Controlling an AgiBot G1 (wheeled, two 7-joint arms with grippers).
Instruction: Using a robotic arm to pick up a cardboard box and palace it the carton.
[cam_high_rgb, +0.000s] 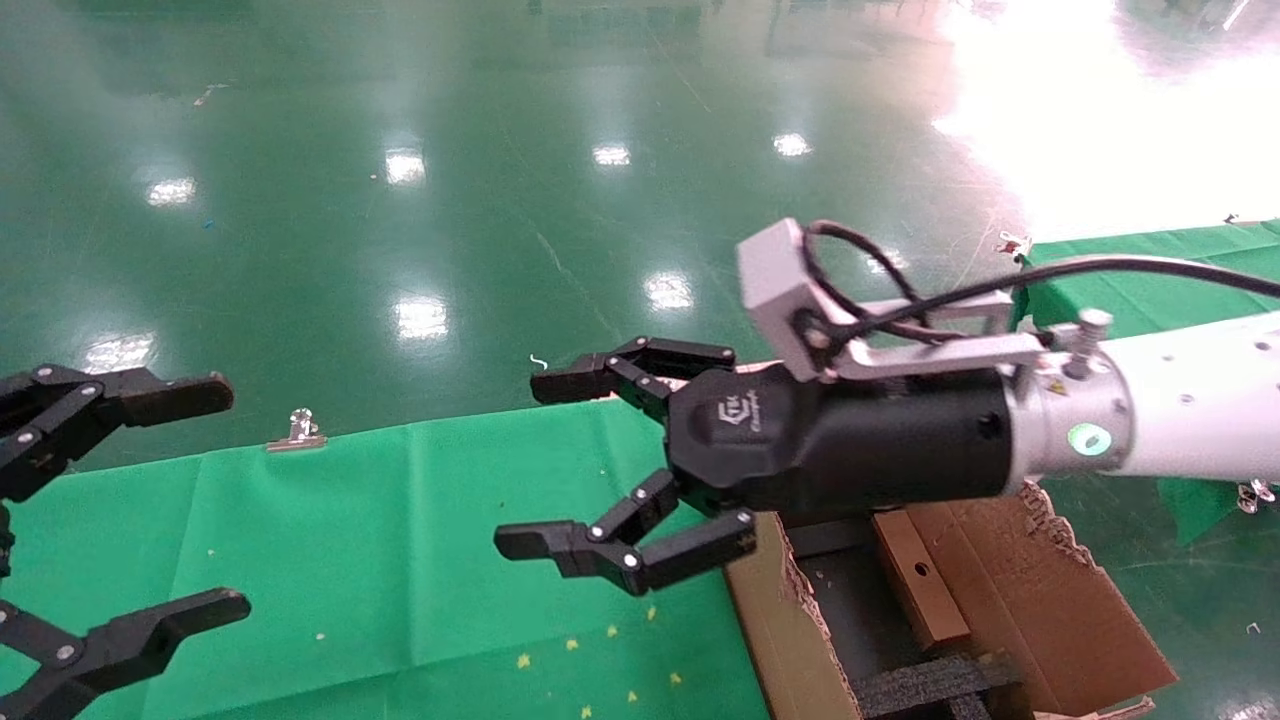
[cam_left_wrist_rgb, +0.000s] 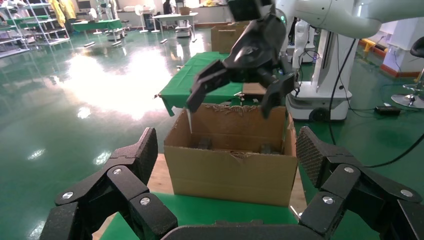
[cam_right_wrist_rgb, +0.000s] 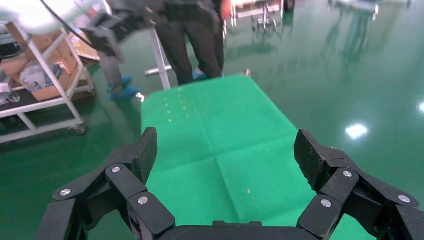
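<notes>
The robotic arm, white with a green ring light, reaches in from the right in the head view. Its right gripper (cam_high_rgb: 535, 462) is open and empty, hanging above the green cloth just left of the carton (cam_high_rgb: 780, 640); it also shows above the carton in the left wrist view (cam_left_wrist_rgb: 229, 102). The carton (cam_left_wrist_rgb: 230, 172) is large, brown, ragged-edged, with black foam (cam_high_rgb: 930, 685) inside. The small flat cardboard box (cam_high_rgb: 915, 580), with a hole, lies inside the carton against its right flap. My left gripper (cam_high_rgb: 225, 498) is open and empty at the far left.
A green cloth (cam_high_rgb: 350, 540) covers the table, with a metal clip (cam_high_rgb: 297, 430) at its far edge. A second green-covered table (cam_high_rgb: 1150, 270) stands at the right. The right wrist view shows a person's legs (cam_right_wrist_rgb: 192, 45) and a shelf cart (cam_right_wrist_rgb: 45, 85) beyond the cloth.
</notes>
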